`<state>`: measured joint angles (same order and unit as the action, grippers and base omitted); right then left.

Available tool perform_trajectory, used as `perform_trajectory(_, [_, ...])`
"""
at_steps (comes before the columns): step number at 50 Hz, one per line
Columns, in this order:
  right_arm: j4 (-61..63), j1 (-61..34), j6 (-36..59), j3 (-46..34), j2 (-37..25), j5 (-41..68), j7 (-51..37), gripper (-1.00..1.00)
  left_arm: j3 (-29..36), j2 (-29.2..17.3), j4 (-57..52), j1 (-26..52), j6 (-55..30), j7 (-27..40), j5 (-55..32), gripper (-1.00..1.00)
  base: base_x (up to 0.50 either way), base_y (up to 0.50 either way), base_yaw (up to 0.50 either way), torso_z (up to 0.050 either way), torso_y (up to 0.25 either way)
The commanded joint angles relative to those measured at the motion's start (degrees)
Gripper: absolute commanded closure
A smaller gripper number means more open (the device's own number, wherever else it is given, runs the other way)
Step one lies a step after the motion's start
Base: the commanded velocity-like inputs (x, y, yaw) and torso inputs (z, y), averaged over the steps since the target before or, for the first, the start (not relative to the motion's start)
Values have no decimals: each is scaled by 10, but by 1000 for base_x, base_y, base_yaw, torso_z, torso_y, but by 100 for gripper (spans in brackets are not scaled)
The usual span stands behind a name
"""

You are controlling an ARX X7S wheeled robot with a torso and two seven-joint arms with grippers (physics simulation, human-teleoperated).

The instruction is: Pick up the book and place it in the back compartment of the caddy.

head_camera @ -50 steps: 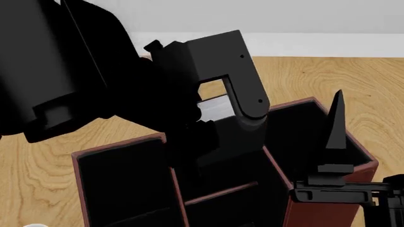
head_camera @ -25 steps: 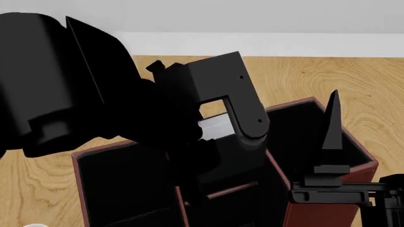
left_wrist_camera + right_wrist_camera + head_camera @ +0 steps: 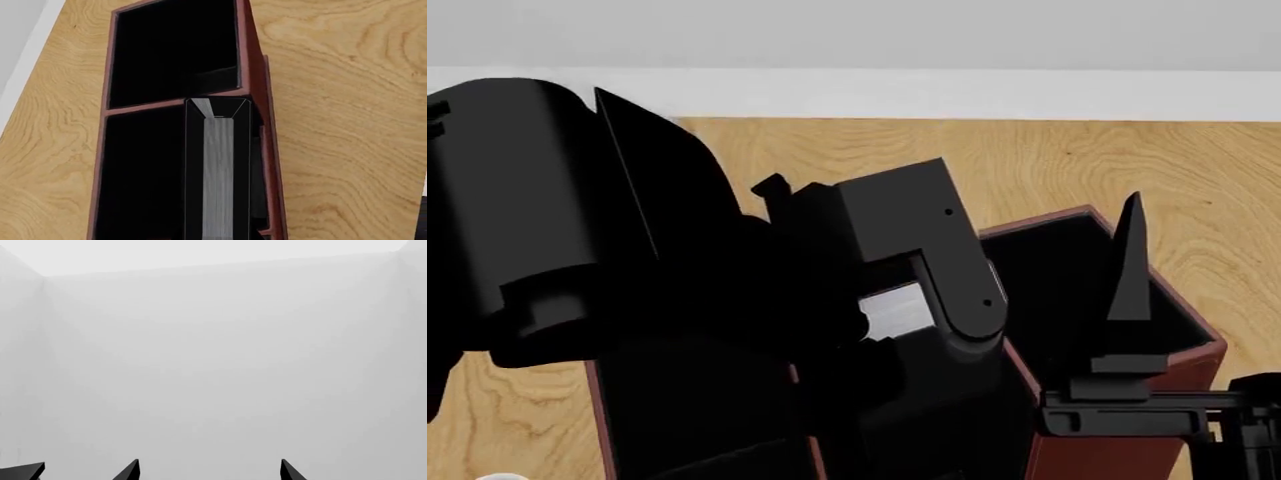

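Matte black throughout. Left arm (image 3: 574, 220): a fat rounded cylinder with a stepped collar, then a boxy wrist block (image 3: 881, 215) ending in a rounded tab, two tiny screw dots on its side (one near the top, one near the tip). Small knob at the block's back corner. Right gripper (image 3: 207, 471): slim pointed black fingers (image 3: 1130, 262) like narrow blades, set on a flat ridged bar with grey edges.
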<state>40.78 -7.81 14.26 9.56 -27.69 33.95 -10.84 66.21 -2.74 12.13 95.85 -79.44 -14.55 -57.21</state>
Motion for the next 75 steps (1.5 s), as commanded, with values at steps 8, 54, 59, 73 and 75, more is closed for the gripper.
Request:
perform_trajectory(8, [1,0,-1,-3,-2,3,-1,-100,11,2,29,-11,33,8,19,100,0,0,0,0,1])
perform_trajectory(54, [-6,-3,-5,-11,-6,2,-3,-100,67,14,68,-52,94,7,18,100,0,0,0,0,1])
perform_trajectory(59, [-7,-3,-5,-13,-6,2,-2,-100,79,17,90,-56,114,-5,25,100,0,0,0,0,2])
perform_trajectory(73, [-10,-5,-6,-16,-7,1,-3,-100,156,27,151,-31,192,-9,-25,100,0,0,0,0,1])
perform_trajectory(75, [-11,-6,-6,-18,-7,1,-3,-100,174,27,155,-24,206,-3,-47,100,0,0,0,0,5])
